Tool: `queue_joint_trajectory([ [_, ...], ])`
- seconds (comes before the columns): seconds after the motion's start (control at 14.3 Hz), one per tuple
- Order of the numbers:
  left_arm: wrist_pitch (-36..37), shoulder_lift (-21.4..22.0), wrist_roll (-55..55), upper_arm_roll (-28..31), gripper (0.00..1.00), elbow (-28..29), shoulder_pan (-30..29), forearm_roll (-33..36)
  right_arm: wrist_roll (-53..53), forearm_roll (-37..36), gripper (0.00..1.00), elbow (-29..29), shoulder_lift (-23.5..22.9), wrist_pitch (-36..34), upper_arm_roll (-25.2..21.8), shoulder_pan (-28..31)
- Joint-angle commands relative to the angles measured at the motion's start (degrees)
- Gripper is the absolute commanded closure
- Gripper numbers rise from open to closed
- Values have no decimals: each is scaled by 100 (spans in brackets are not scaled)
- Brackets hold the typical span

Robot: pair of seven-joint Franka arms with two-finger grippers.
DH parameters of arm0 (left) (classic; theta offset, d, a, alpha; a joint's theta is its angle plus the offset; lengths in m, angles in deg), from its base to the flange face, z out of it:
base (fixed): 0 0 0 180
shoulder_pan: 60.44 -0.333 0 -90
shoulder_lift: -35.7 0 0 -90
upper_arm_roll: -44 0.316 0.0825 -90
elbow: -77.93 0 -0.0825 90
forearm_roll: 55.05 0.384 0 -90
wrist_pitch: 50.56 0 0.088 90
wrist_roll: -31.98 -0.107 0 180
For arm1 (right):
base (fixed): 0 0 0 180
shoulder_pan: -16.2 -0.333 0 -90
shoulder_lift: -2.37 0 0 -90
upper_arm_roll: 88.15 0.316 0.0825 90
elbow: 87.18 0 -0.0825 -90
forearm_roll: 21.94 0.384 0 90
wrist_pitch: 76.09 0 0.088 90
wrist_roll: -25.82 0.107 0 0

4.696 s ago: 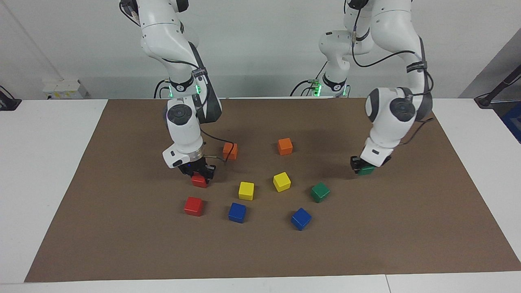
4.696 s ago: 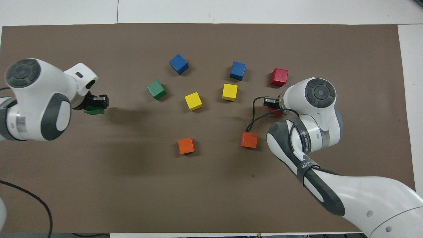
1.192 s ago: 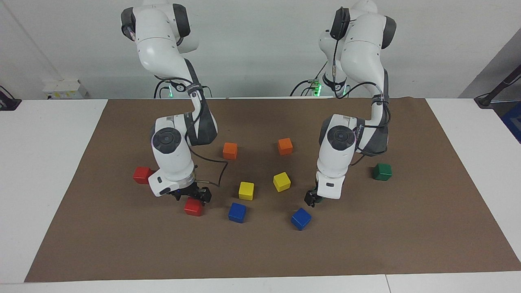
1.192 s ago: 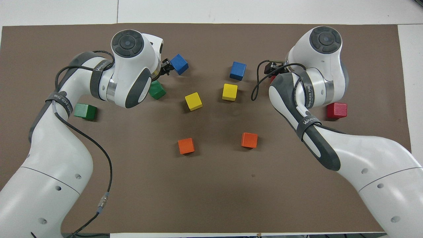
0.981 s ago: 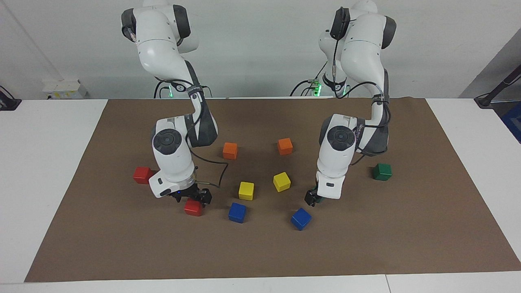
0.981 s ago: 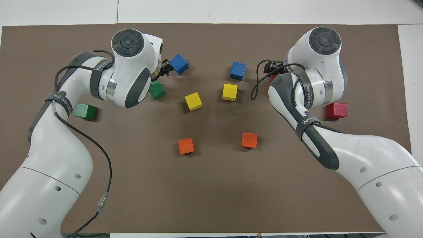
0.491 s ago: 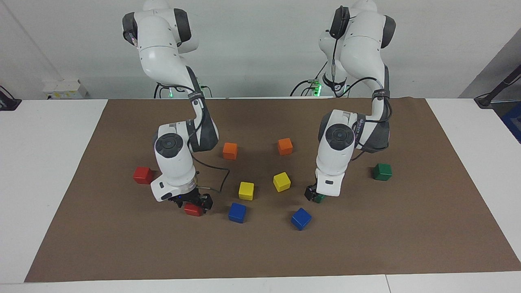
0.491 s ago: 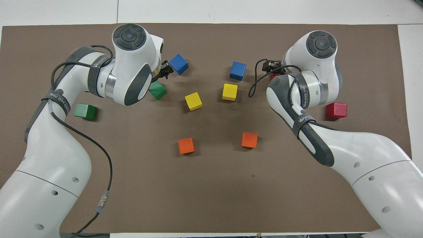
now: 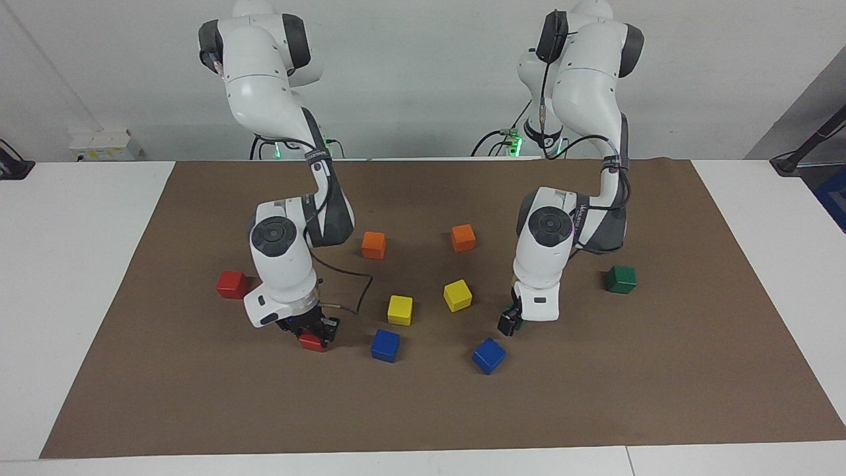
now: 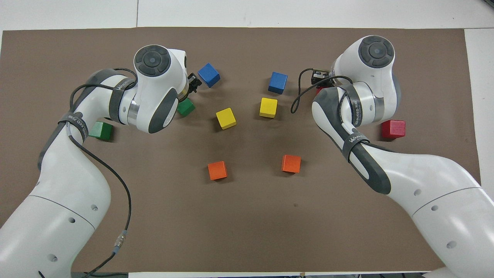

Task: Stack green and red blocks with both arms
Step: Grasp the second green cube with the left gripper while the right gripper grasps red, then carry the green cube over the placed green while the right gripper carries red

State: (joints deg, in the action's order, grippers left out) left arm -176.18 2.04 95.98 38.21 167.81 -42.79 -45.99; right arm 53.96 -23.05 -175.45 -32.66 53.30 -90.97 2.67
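The right hand (image 9: 316, 332) was down on the brown mat (image 9: 423, 410), clenched on a red block (image 9: 310, 342) that sat toward the right arm's end of the tabletop (image 9: 73, 264). In the overhead view only a sliver of that block (image 10: 319, 90) showed past the arm's wrist. The second red block (image 9: 232, 284) lay on the mat nearer to the robots than the gripped one and well apart from it, untouched.

The left hand (image 9: 507, 322) was low over a green block (image 9: 517, 322) and stood released, its fingers apart; from the facing view most of that block was hidden by the wrist, so I cannot tell whether the fingers touched it. From overhead the same green block (image 10: 186, 107) peeked out from under the left arm's wrist. The other green block (image 9: 620, 279) rested alone toward the left arm's end of the mat, nearer to the robots.

Between the two arms lay the remaining cubes: two orange blocks (image 9: 373, 244) nearest the robots, two yellow blocks (image 9: 400, 309) farther out, and two blue blocks (image 9: 384, 345) farthest of all. One blue block (image 9: 489, 356) sat just beside the left hand.
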Motion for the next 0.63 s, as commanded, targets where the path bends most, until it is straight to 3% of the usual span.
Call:
queue_joint_trajectory([
  [0.0, -463, 509, 219, 42, 0, 951, 62, 52, -80, -73, 100, 46, 180, -430, 27, 105],
  [0.07, -402, 527, 288, 42, 0, 970, 80, 52, -429, -73, 100, 20, 398, -693, 10, 123],
  [0.14, -358, 536, 359, 42, 18, 970, 97, 52, -737, -73, 100, -32, 618, -1000, -8, 218],
  [0.21, -218, 536, 368, 34, 80, 944, 97, 60, -1001, -73, 100, -233, 960, -1256, 1, 385],
  [0.28, -95, 536, 333, 33, 100, 865, 89, 52, -1308, -73, 100, -661, 1372, -1293, 1, 499],
  [0.42, 422, 527, 106, 25, 100, 402, -7, 78, -1723, -73, 100, -1462, 2041, -1241, 1, 833],
  [0.56, 1247, 798, -1310, 7, 100, 118, -436, 34, -1943, -56, 100, -1754, 2289, -1241, 1, 1123],
])
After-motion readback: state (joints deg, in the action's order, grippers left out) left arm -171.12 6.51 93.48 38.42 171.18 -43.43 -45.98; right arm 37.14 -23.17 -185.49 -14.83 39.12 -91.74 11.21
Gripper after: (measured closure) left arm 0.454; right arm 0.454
